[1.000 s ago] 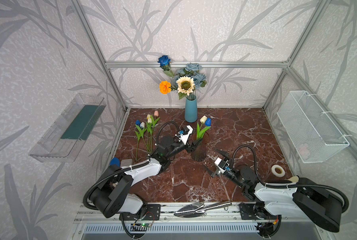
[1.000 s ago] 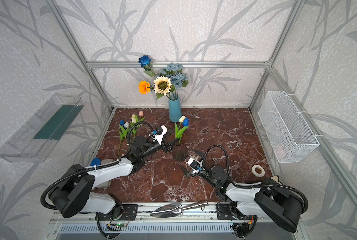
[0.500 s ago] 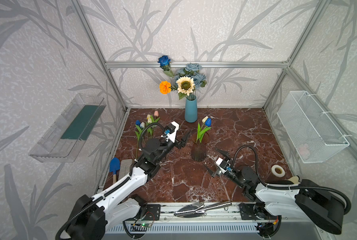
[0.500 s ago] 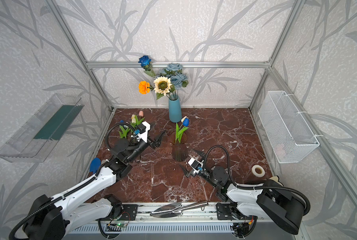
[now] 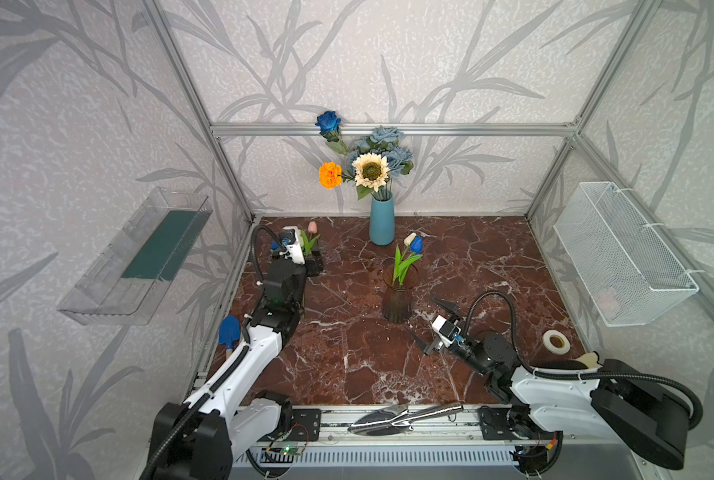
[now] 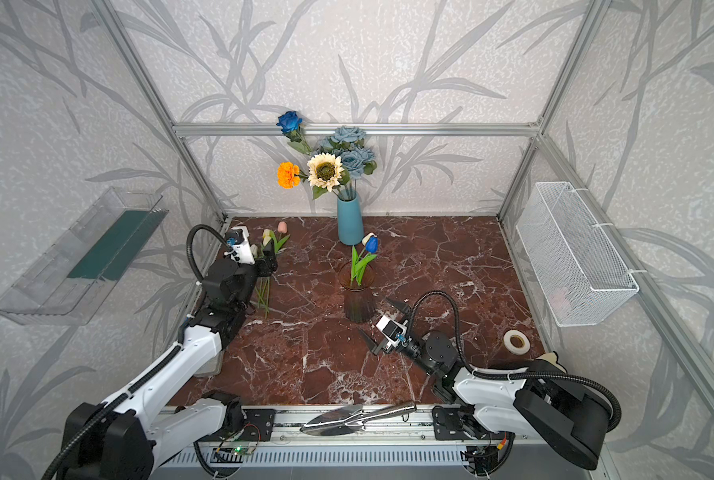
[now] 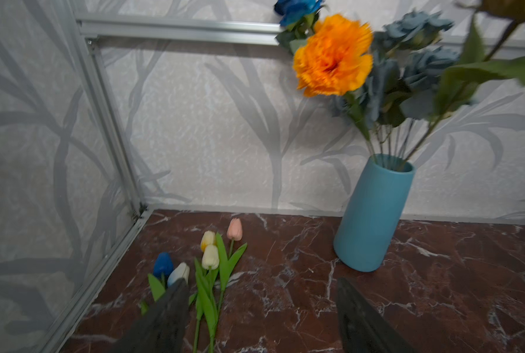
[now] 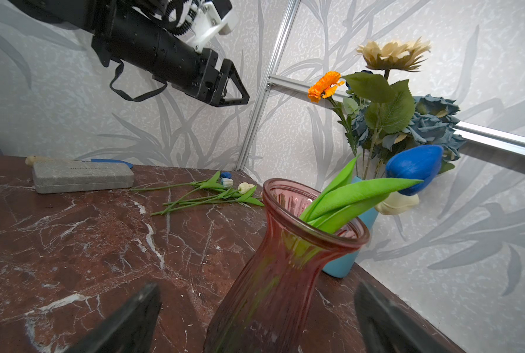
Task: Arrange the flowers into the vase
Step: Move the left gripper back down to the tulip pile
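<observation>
A dark red glass vase (image 5: 396,301) (image 8: 273,275) stands mid-floor. It holds a blue tulip (image 5: 416,244) (image 8: 414,168) and a white tulip (image 8: 397,203). Several more tulips (image 7: 210,256) (image 6: 266,237) lie on the floor at the back left. My left gripper (image 5: 313,266) (image 7: 262,281) hangs open above their stems and holds nothing. My right gripper (image 5: 419,312) (image 8: 256,284) is open just right of the glass vase, which stands close before its spread fingers; I see no contact. A blue vase (image 5: 381,220) at the back wall holds the large flowers (image 5: 371,168).
A grey case (image 8: 82,176) and a blue trowel (image 5: 229,330) lie by the left wall. A metal trowel (image 5: 401,415) rests on the front rail. A tape roll (image 5: 556,340) sits front right. A wire basket (image 5: 621,253) hangs on the right wall and a clear tray (image 5: 139,257) on the left.
My left arm has swung away from the glass vase to the back left, over the lying tulips, and its jaws have widened slightly. The right arm has barely moved.
</observation>
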Robot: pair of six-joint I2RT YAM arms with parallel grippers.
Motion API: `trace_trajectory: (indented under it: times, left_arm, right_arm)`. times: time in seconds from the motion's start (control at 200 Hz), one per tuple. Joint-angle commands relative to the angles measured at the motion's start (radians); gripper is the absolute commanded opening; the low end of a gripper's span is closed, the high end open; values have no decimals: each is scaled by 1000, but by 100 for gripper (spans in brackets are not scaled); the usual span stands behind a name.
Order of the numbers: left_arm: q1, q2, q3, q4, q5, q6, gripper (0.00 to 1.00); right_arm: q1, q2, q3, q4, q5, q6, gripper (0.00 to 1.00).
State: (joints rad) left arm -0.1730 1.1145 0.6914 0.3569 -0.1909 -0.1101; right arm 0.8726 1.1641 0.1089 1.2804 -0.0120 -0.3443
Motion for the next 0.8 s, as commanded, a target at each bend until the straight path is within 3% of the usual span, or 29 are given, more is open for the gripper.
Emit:
trace_trajectory:
  times: [0.0, 0.14, 0.255, 0.55, 0.79]
  left_arm:
    - [49, 85, 95, -235, -60, -118, 75]
    - [89, 264, 254, -482, -40, -159, 70]
    - [104, 423, 408, -681, -13, -150, 42]
    - [140, 709, 687, -946, 28, -127, 36]
    - [146, 861, 809, -1090, 8, -133, 37]
  right_arm:
    - [5, -3, 8, 10, -14, 7, 99]
    - [5, 1, 14, -4, -20, 6, 99]
    - [5, 6, 14, -1, -19, 2, 99]
    - [5, 12, 14, -2, -19, -1, 99]
    - [5, 12, 13, -2, -17, -2, 99]
